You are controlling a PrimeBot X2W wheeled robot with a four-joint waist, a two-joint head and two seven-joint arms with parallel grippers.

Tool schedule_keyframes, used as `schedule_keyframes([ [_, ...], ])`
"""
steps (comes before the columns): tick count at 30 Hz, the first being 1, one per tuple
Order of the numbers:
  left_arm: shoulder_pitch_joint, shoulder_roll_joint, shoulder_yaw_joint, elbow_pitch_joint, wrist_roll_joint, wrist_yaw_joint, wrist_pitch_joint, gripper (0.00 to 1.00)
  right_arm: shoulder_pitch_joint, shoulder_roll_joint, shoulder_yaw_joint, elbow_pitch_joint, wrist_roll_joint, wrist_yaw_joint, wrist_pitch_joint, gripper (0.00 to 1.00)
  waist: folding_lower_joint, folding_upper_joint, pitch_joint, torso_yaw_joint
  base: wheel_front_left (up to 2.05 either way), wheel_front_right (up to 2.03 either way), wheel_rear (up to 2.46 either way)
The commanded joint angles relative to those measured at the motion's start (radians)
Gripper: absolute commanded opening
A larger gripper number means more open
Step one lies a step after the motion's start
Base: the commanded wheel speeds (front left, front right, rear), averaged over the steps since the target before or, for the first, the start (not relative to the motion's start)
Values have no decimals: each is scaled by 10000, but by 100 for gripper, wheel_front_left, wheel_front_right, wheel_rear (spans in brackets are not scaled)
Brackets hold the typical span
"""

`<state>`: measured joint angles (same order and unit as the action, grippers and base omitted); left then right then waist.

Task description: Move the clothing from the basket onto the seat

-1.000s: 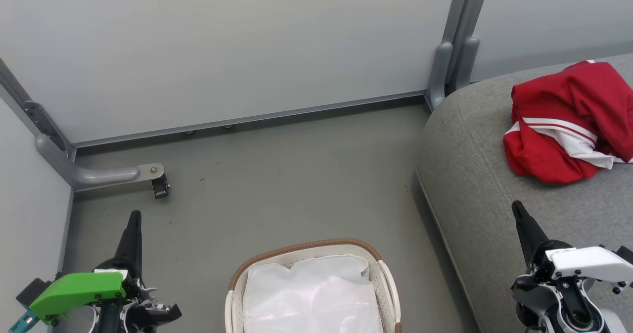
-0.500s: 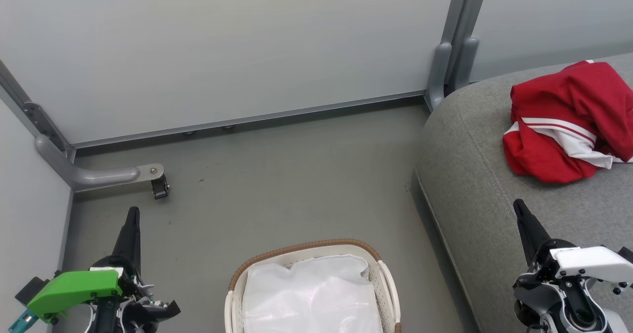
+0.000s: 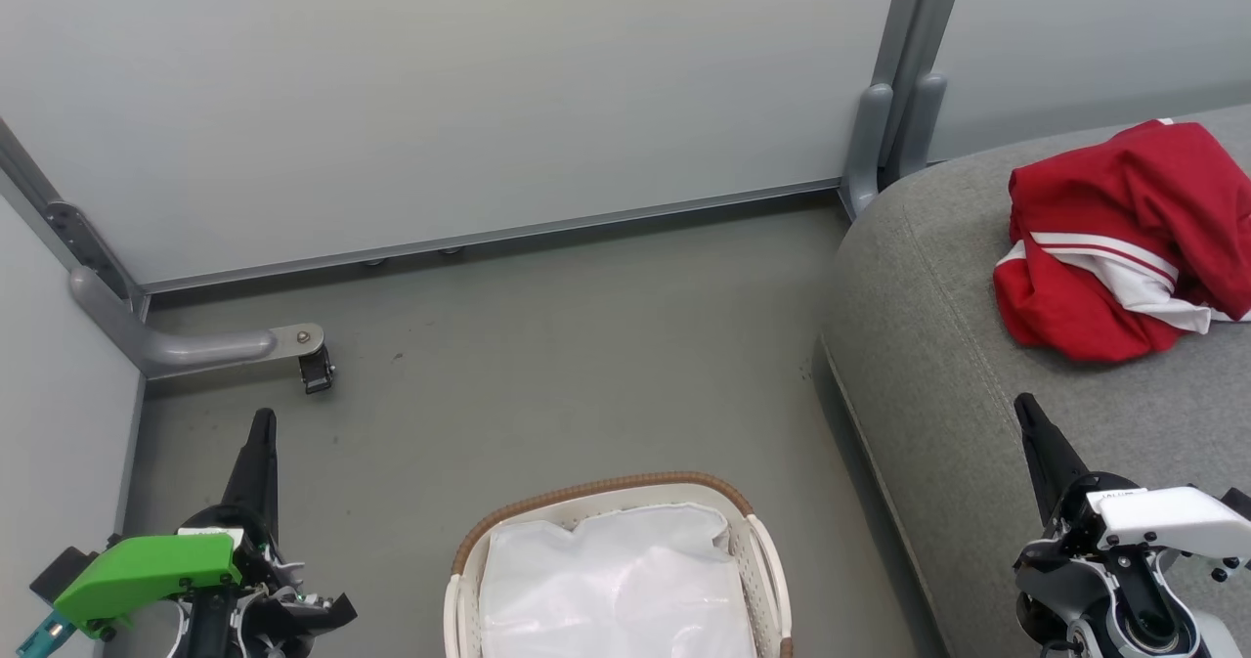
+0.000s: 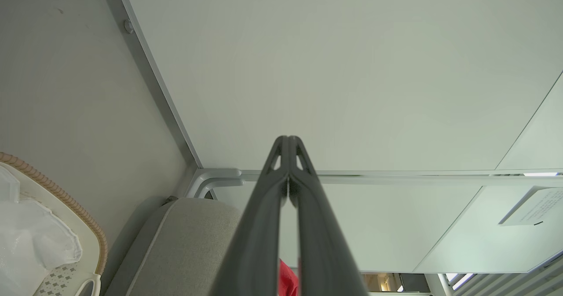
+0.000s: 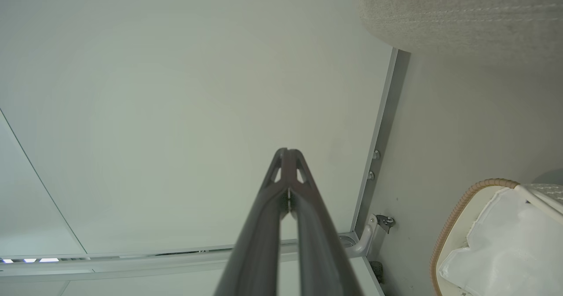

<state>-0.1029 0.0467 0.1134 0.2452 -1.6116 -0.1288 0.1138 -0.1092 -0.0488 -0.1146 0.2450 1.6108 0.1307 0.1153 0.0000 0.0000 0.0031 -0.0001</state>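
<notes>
Clothing [image 3: 1124, 238] on seat [image 3: 938, 365] at two o'clock, basket [image 3: 606, 490] at six.
Left gripper [image 3: 262, 421] at seven, right gripper [image 3: 1024, 408] at five, both clenched.

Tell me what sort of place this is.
Probably a partitioned test bay staged as a home corner, not a real room: pale wall panels held by bolted grey metal braces, a plain grey floor, and a grey seat and a white basket as furnishings.
</notes>
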Motion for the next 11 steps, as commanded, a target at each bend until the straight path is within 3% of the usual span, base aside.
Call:
schedule_keyframes([
  [1,-114,65,24,-16,-30,-37,37,0,20,-26,-21,-28,38,0,17,0,0,0,0,1,0,0,0],
  [11,-114,65,24,-17,-30,-37,37,0,21,-26,-20,-28,38,-1,14,0,0,0,0,1,0,0,0],
])
